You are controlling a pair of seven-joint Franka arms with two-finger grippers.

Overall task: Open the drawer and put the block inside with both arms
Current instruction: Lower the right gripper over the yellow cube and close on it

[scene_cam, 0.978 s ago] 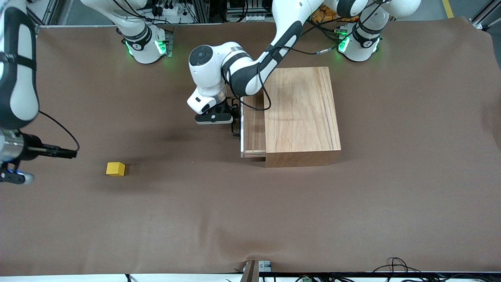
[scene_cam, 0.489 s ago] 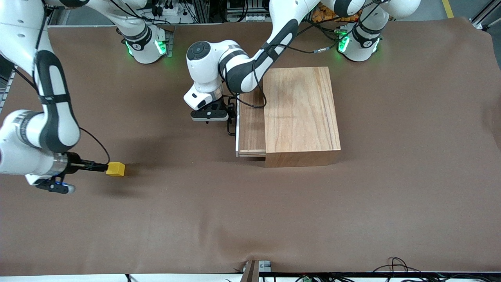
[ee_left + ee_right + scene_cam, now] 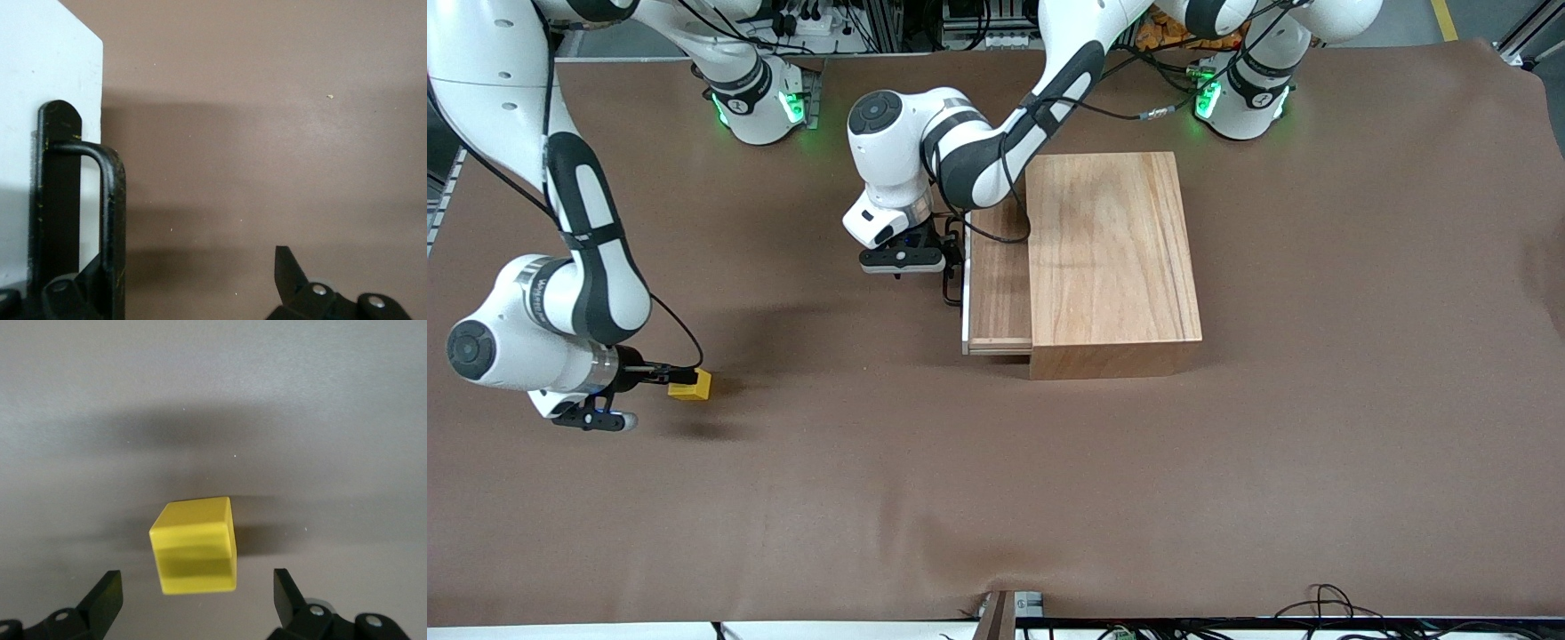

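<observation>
The right hand (image 3: 197, 603) is spread to its widest and empty, low over the counter (image 3: 996, 498) with the block (image 3: 195, 545) lined up between its fingers (image 3: 105, 597) but not yet between the tips. The block sits on the counter, well away from the box (image 3: 1112, 258) toward the right arm's end and a little nearer the front camera.

To grip it well, I judge the hand should go forward until the fingers flank the cube's flat sides, square to them, then close at mid-height; a corner pinch on so small a cube would likely twist it out.

The left hand (image 3: 180, 287) is at the drawer (image 3: 996, 284), fingers apart with the black handle (image 3: 110, 220) against one of them; no clamp on the bar shows. The drawer stands partly out of the box.

Against a second ago, the right arm has swung in from the edge and reached the block, and the drawer has slid slightly farther out.
</observation>
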